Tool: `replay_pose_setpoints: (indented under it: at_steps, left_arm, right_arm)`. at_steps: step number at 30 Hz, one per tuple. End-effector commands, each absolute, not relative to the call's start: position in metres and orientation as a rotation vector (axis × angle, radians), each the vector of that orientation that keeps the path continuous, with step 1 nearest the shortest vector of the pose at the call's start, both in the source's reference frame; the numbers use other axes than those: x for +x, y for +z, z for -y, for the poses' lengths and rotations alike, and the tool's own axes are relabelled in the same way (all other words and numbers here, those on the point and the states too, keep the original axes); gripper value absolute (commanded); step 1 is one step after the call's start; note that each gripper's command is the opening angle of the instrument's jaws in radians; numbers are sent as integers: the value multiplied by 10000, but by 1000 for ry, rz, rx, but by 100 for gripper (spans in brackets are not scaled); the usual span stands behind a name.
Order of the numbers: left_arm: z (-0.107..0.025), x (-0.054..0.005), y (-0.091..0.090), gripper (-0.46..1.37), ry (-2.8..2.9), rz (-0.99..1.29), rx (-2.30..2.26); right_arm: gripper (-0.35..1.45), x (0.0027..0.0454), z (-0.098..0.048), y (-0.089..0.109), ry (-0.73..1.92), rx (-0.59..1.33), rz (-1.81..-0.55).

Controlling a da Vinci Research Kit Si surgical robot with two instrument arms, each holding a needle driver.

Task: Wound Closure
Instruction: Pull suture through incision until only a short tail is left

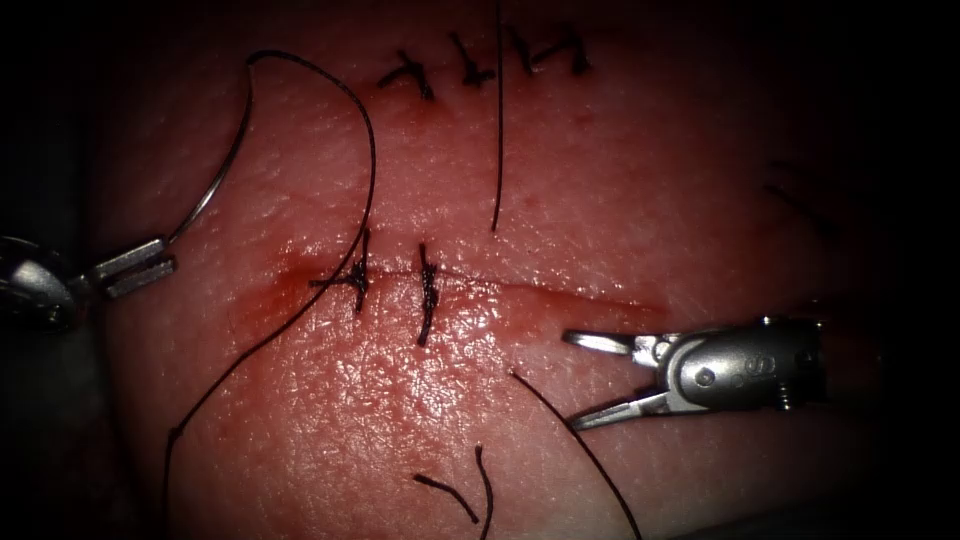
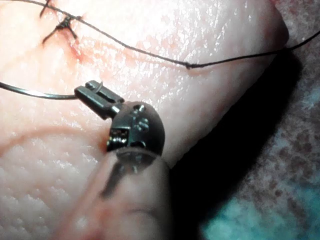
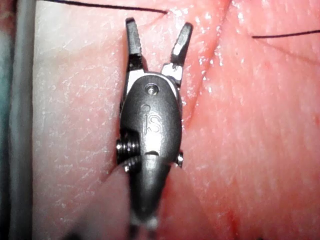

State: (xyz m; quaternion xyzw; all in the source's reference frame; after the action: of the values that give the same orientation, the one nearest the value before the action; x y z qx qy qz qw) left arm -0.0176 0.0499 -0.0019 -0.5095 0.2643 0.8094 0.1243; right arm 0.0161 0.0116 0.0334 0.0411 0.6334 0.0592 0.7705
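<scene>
My left tool is at the far left of the tissue, shut on the curved needle close to its tip end. The needle is out of the tissue and arcs up and away from the jaws. From its far end the black thread loops down to the left stitch on the cut, then trails to the lower left. My right tool is open and holds nothing, just below the cut's right part.
A second stitch crosses the cut beside the first. Another row of knotted stitches lies at the top, with a loose strand running down from it. Cut thread ends lie at the bottom. Red fluid stains the cut's left end.
</scene>
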Motion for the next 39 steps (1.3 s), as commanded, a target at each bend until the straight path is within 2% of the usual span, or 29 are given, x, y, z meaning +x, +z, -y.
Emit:
replay_pose_setpoints:
  at_steps: [1,7,9,10,11,12,13,25,39]
  left_arm:
    - [-499,-176,-19,-35,2364,-762,-1490]
    - [-499,-174,-18,-35,2364,-761,-1493]
    - [-498,-174,-18,-35,2365,-761,-1494]
    - [-498,-174,-18,-35,2365,-761,-1494]
    - [-498,-173,-18,-35,2365,-761,-1494]
    - [-498,-173,-18,-35,2365,-760,-1498]
    - [-498,-173,-18,-35,2365,-760,-1498]
    - [-496,-172,-15,-35,2361,-759,-1500]
    - [-496,-173,-11,-35,2357,-758,-1498]
  right_arm:
    - [128,161,-116,334,121,98,-1376]
    - [122,175,-110,338,89,115,-1362]
    - [112,178,-109,339,80,120,-1360]
    - [99,179,-108,339,74,124,-1361]
    - [74,180,-108,339,58,140,-1363]
    - [16,180,-108,339,39,158,-1367]
    - [-34,180,-108,338,22,174,-1369]
    - [-35,181,-111,321,-60,111,-1347]
    - [-35,187,-62,282,-181,159,-1344]
